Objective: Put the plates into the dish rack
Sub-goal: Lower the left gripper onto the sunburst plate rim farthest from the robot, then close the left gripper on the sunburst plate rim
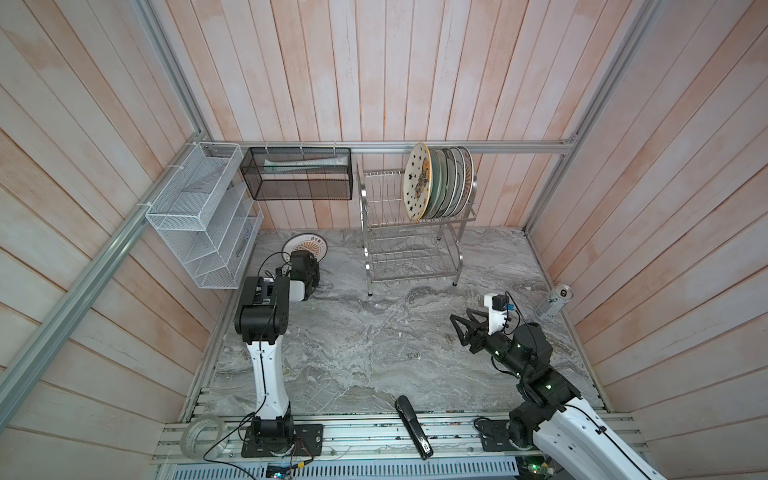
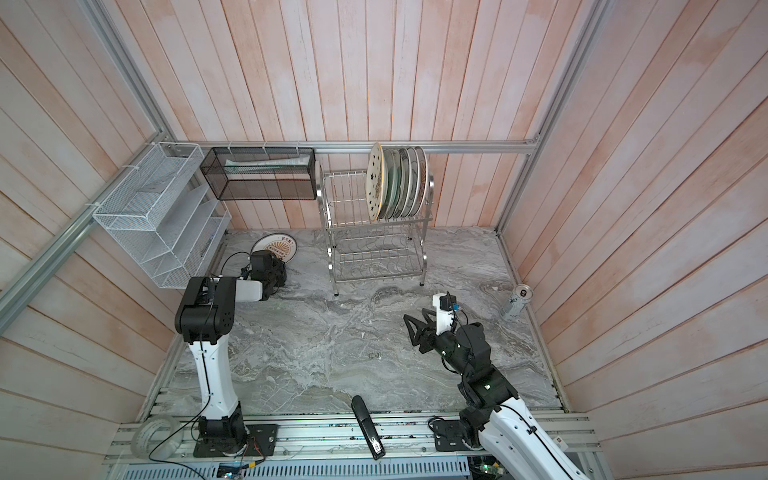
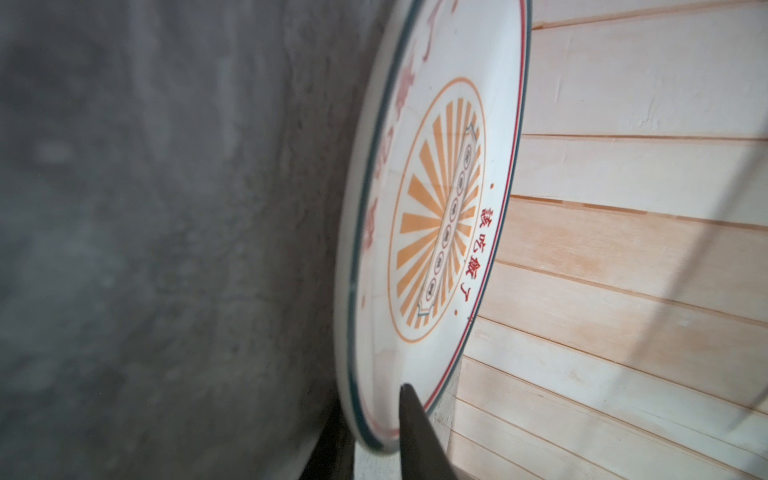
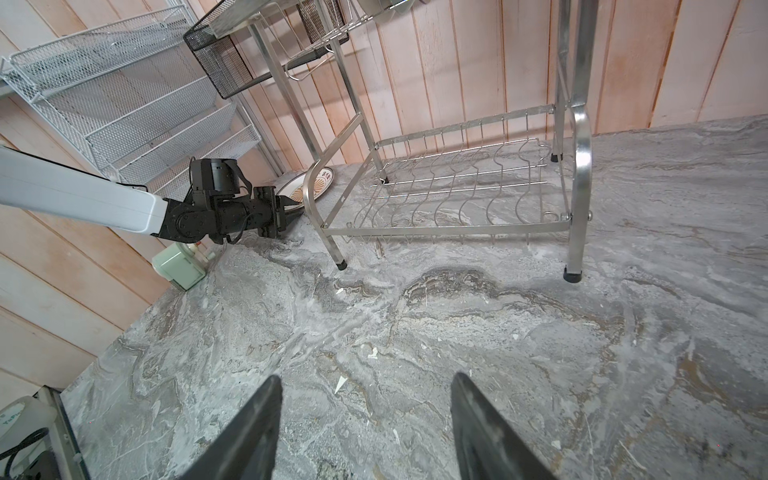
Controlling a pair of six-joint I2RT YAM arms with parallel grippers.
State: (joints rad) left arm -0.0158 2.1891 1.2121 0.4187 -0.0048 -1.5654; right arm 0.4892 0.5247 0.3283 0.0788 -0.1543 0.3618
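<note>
Top views are both showing six plates (image 1: 440, 183) standing on edge, packed side by side at the right end of the upper tier of the one dish rack (image 1: 411, 253). A seventh plate (image 1: 305, 247) is lying on the surface (image 1: 374, 353) left of the rack, near the back wall. Two arms are reaching in: the left gripper (image 1: 300, 258) is sitting at that plate's near rim, mostly hidden under its own wrist, and the right gripper (image 1: 457, 331) is hovering over the surface, well apart from the rack. Grey marbled stone is forming the surface, and pale pink planks with aluminium rails are closing it in on three sides. One white mesh organizer (image 1: 199, 216) and one black mesh basket (image 1: 297, 174) are hanging on the walls. One can (image 1: 555, 303) is standing by the right wall, and one black stapler (image 1: 411, 432) and one tape roll (image 1: 203, 432) are lying at the front rail. Left wrist view is showing what the top views are hiding: an orange sunburst and red characters on the plate, with one finger (image 3: 411, 419) lying on its face and the other under its rim. Whether the jaws are pinching it, I cannot tell. Right wrist view is showing the right jaws released, spread wide over the surface, and one pale green box (image 4: 180, 266) against the wall below the left arm.
</note>
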